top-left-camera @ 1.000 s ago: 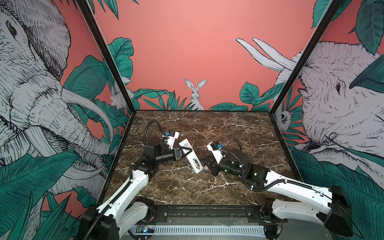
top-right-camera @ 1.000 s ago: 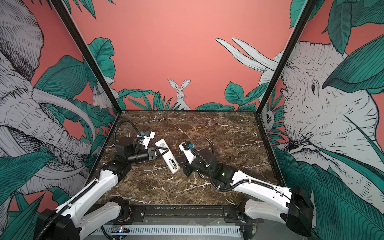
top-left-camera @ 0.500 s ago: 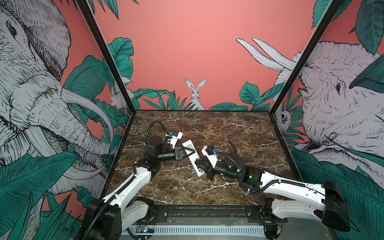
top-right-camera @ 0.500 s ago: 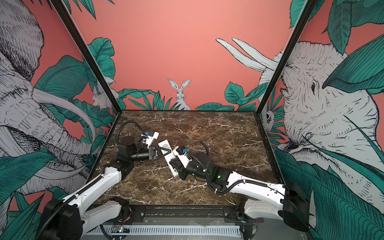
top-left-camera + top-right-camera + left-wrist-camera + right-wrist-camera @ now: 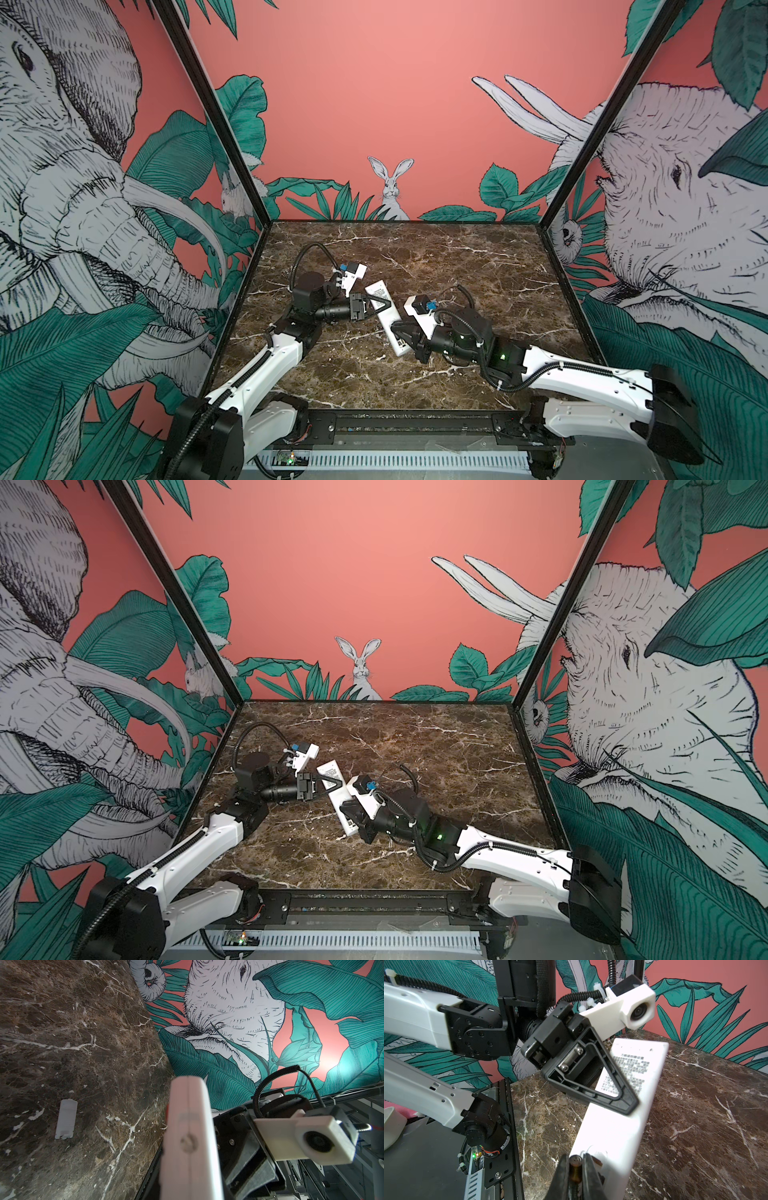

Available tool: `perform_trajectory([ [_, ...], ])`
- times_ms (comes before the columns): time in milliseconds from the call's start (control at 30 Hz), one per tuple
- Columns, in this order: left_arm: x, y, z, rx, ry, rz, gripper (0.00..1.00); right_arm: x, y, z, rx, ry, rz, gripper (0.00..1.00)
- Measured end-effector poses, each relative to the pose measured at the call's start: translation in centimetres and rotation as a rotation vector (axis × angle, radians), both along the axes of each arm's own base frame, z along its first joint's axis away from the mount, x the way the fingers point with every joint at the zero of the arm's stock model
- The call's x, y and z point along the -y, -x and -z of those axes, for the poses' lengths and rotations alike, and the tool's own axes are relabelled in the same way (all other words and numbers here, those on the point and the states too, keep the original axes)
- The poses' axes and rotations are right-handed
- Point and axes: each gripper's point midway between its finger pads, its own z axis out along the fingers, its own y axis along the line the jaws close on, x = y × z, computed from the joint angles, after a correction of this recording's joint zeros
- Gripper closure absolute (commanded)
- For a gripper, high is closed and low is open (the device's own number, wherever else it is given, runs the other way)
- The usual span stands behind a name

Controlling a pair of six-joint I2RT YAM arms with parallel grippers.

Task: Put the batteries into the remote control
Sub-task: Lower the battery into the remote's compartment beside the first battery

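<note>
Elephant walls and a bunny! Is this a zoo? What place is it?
Probably a robot test booth, not a zoo. The elephant and rabbit are only wall pictures; a left arm and right arm work on a white remote control over a marble-look tabletop.

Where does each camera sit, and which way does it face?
Top views, both: high over the near edge, looking down at the marble table; both arms show, left pincer and right pincer meeting at the remote control.
Left wrist: on the left arm, facing across the table toward the right wall; the gripped remote control fills the front, right arm's camera beyond.
Right wrist: on the right arm, facing the left arm; its own pincer grips a battery.
Shared: both wrist views show the remote control, from opposite sides.
</note>
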Motion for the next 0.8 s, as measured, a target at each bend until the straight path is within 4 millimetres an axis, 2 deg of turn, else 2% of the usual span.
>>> perform_trajectory([
  [367, -0.5, -0.6, 0.1, -0.001, -0.003, -0.027, 1.0, 0.1, 0.1, 0.6, 0.012, 0.017, 0.031, 0.86],
  [633, -0.6, -0.9, -0.2, 0.013, -0.003, -0.033, 1.0, 0.4, -0.1, 0.4, 0.025, 0.014, 0.054, 0.86],
  [800, -0.7, -1.0, -0.6, 0.024, 0.0, -0.036, 1.0, 0.5, 0.0, 1.1, 0.019, 0.041, 0.053, 0.8],
])
